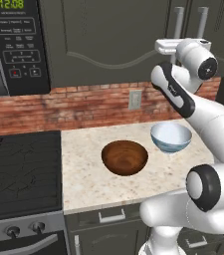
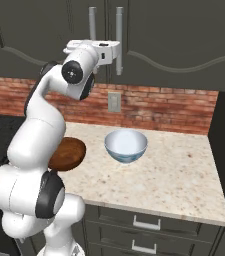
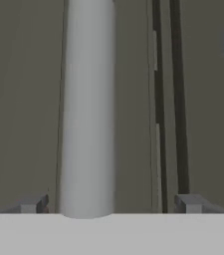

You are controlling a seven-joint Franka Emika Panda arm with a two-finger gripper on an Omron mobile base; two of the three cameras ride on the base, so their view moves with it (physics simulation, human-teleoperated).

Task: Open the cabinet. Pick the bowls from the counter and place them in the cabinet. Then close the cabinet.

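The dark cabinet (image 1: 103, 40) (image 2: 184, 35) hangs above the counter (image 1: 93, 184) (image 2: 184, 180) with both doors shut. My gripper (image 1: 163, 47) (image 2: 111, 50) (image 3: 111, 204) is raised to its bar handles and is open. In the hand view a grey handle (image 3: 88, 109) stands between the fingertips (image 3: 34, 204), left of centre and untouched, with the door seam just to its right. The brown wooden bowl (image 1: 125, 157) (image 2: 69, 152) sits on the counter, partly hidden by my arm in the right base view. The white bowl (image 1: 170, 137) (image 2: 126, 145) rests to its right.
A black microwave (image 1: 19, 45) hangs at the left above a black stovetop (image 1: 19, 169). A brick backsplash with an outlet (image 1: 135, 99) runs behind the counter. Drawers (image 2: 146, 222) with short handles lie below the counter edge.
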